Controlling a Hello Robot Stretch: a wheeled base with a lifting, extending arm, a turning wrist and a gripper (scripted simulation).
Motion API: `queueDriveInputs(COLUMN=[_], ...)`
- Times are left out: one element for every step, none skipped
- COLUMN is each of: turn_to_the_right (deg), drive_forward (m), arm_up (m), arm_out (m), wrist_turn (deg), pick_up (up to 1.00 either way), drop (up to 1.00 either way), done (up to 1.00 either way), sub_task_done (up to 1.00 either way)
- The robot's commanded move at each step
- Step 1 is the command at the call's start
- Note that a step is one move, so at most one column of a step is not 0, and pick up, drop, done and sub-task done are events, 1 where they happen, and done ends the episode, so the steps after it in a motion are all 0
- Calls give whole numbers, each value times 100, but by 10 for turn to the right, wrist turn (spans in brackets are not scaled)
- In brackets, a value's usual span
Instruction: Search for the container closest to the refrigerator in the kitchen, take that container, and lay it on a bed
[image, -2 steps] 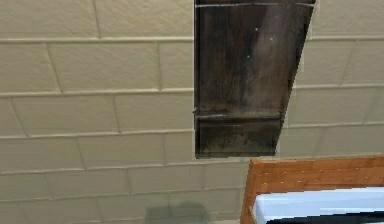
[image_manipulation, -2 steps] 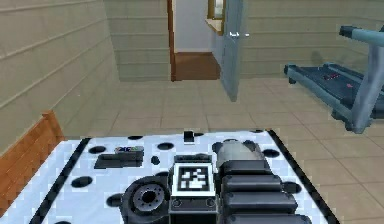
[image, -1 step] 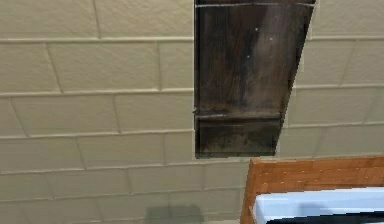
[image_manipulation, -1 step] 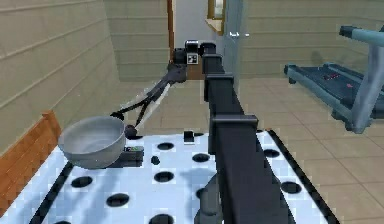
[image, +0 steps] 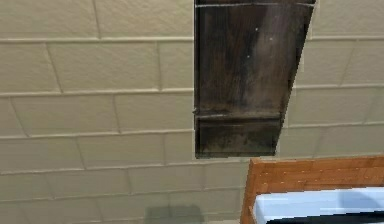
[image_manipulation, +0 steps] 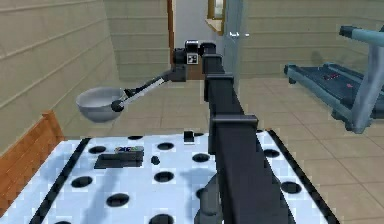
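In the arm side view we see the arm (image_manipulation: 232, 140) rise as a dark square bar from the bottom edge, over a bed (image_manipulation: 100, 172) with a white cover dotted in black. At the arm's far end sit two small white squares with black marks (image_manipulation: 190, 58), and left of them the gripper (image_manipulation: 124, 97) reaches out toward the beige block wall (image_manipulation: 50, 50). Its thin fingers (image_manipulation: 145, 87) hold a grey bowl-shaped container (image_manipulation: 97, 103), which hangs in the air clear of the cover, above the bed's end by the wooden headboard (image_manipulation: 35, 150). On the cover lie a flat dark object (image_manipulation: 120, 157) and, nearer the arm, a small dark one (image_manipulation: 188, 137); we cannot tell what either is. A treadmill (image_manipulation: 340, 70) stands on the floor at the view's right, well apart from the bed. In the forward view a dark wooden panel (image: 250, 75) hangs on the block wall, and the headboard's corner fills the bottom right with a pale strip of bedding (image: 320, 205) below it.
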Motion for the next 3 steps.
queueDriveInputs(turn_to_the_right=[0, 0, 0], drive_forward=[0, 0, 0], arm_up=[0, 0, -40], arm_out=[0, 0, 0], wrist_turn=[450, 90, 0], pick_up=[0, 0, 0], drop=[0, 0, 0], done=[0, 0, 0], sub_task_done=[0, 0, 0])
